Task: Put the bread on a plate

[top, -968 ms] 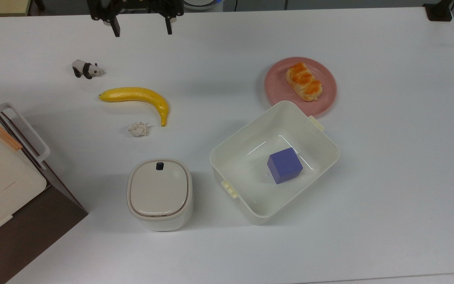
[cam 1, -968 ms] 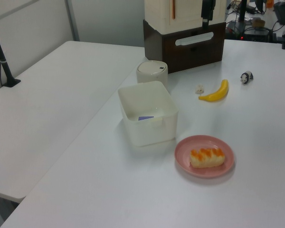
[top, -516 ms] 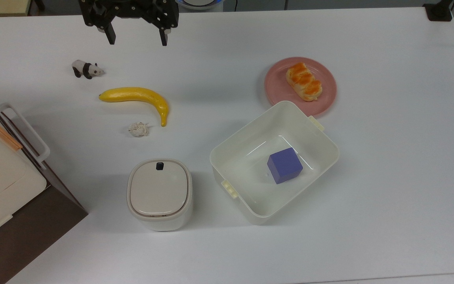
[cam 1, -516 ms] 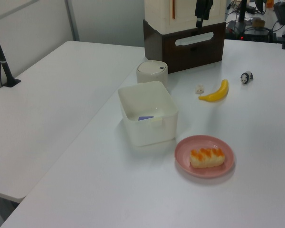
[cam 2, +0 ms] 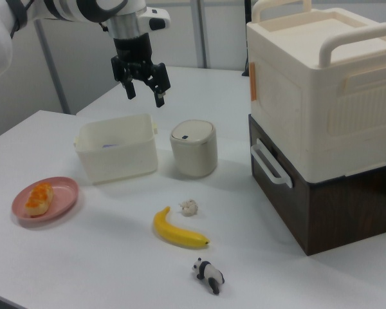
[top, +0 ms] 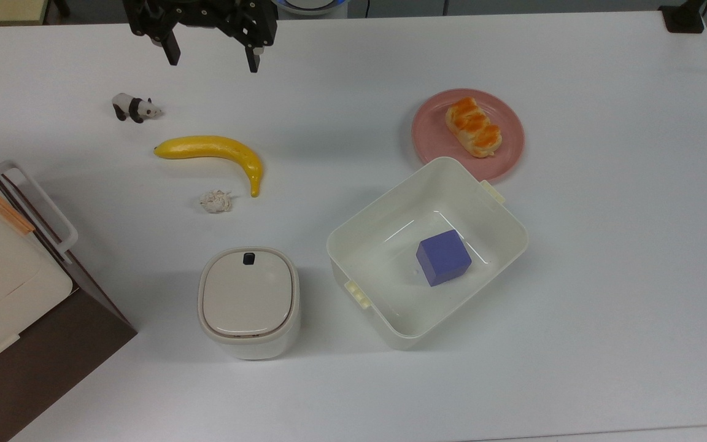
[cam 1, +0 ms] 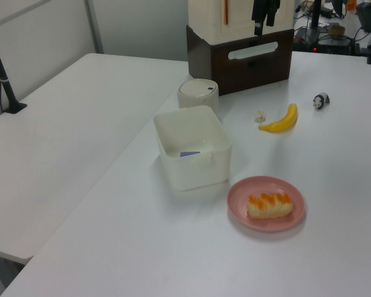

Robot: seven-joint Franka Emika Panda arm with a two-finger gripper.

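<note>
Top view shows the small braided bun with a golden-orange glazed top (top: 473, 127) already lying on the round pink plastic plate (top: 433, 132), which sits just beside the far corner of the white rectangular plastic tub (top: 501, 245). The black 2-finger pincer (top: 212, 58) hangs above the bench (top: 605, 245) near its far edge, well apart from the plate, its fingers spread wide and holding nothing.

Judged from this, the placing looks done, so the step in hand is the retreat. Doing it well means keeping the pincer high and wide of the small panda figurine (top: 135, 107) and the long yellow banana (top: 215, 151) beneath its path, and not swinging back toward the plate, where a nudge could roll the bun off the rim.

Against the picture 1 second ago, the pincer has crept slightly nearer the bench's middle in the top view; bun, plate, tub and banana lie unchanged.
</note>
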